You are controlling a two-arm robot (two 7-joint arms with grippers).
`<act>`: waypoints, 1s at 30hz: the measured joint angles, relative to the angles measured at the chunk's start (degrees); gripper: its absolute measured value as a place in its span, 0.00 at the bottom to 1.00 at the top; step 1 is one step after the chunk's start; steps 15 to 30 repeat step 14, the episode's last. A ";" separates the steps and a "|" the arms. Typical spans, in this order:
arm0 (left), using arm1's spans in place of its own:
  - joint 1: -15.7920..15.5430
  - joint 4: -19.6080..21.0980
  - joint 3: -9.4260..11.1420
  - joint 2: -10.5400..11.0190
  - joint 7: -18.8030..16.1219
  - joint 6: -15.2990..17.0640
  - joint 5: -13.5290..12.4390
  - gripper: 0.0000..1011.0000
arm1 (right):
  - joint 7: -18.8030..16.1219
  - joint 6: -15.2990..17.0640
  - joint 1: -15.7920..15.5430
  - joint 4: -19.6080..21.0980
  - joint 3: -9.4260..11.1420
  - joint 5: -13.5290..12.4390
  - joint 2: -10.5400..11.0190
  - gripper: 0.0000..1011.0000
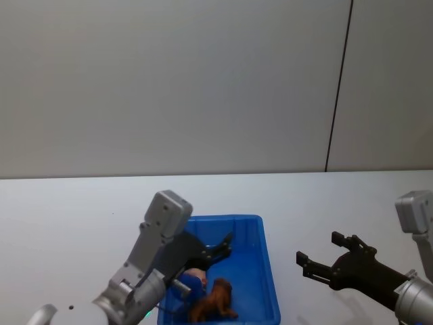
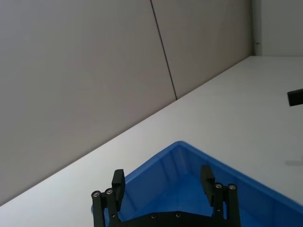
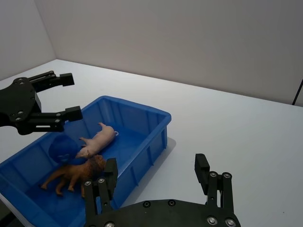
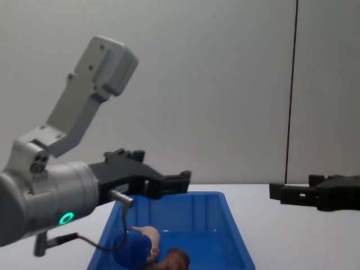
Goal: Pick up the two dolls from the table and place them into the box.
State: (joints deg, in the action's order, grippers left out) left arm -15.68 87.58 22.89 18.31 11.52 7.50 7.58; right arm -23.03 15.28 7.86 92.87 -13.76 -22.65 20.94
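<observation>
table [image 1: 338, 203] of plain white carries the blue box [image 3: 142, 113], where pig [image 3: 97, 140] and lion [image 3: 75, 174] lie beside a half-hidden blue ball [image 3: 60, 149], left gripper [image 3: 60, 97] spread wide above them, right gripper [image 1: 325, 259] wide open alongside.
</observation>
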 joint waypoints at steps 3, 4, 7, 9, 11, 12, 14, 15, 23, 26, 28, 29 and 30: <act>-0.73 -0.80 0.25 -0.69 1.29 -1.25 -0.19 0.99 | 0.00 0.00 0.00 0.00 0.00 0.00 0.00 0.99; -1.08 -1.18 0.38 -1.02 1.83 -1.83 -0.25 0.99 | 0.00 0.00 0.00 0.00 0.00 0.00 0.00 0.99; -1.45 -1.60 0.51 -1.39 2.54 -2.56 -0.31 0.99 | 0.00 0.00 0.00 0.00 0.00 0.00 0.00 0.99; -1.80 -1.97 0.62 -1.71 3.07 -3.09 -0.35 0.99 | 0.00 0.00 0.00 0.00 0.00 0.00 0.00 0.99; -1.99 -2.15 0.67 -1.88 3.38 -3.42 -0.37 0.99 | 0.00 0.00 0.00 0.00 0.00 0.00 0.00 0.99; -2.17 -2.33 0.74 -2.03 3.67 -3.71 -0.40 0.99 | 0.00 0.00 0.00 0.00 0.00 0.00 0.00 0.99; -2.30 -2.48 0.78 -2.16 3.91 -3.95 -0.43 0.99 | 0.00 0.00 0.00 0.00 0.00 0.00 0.00 0.99; -2.30 -2.48 0.78 -2.16 3.91 -3.95 -0.43 0.99 | 0.00 0.00 0.00 0.00 0.00 0.00 0.00 0.99; -2.30 -2.48 0.78 -2.16 3.91 -3.95 -0.43 0.99 | 0.00 0.00 0.00 0.00 0.00 0.00 0.00 0.99; -2.30 -2.48 0.78 -2.16 3.91 -3.95 -0.43 0.99 | 0.00 0.00 0.00 0.00 0.00 0.00 0.00 0.99; -2.30 -2.48 0.78 -2.16 3.91 -3.95 -0.43 0.99 | 0.00 0.00 0.00 0.00 0.00 0.00 0.00 0.99; -2.30 -2.48 0.78 -2.16 3.91 -3.95 -0.43 0.99 | 0.00 0.00 0.00 0.00 0.00 0.00 0.00 0.99; -2.30 -2.48 0.78 -2.16 3.91 -3.95 -0.43 0.99 | 0.00 0.00 0.00 0.00 0.00 0.00 0.00 0.99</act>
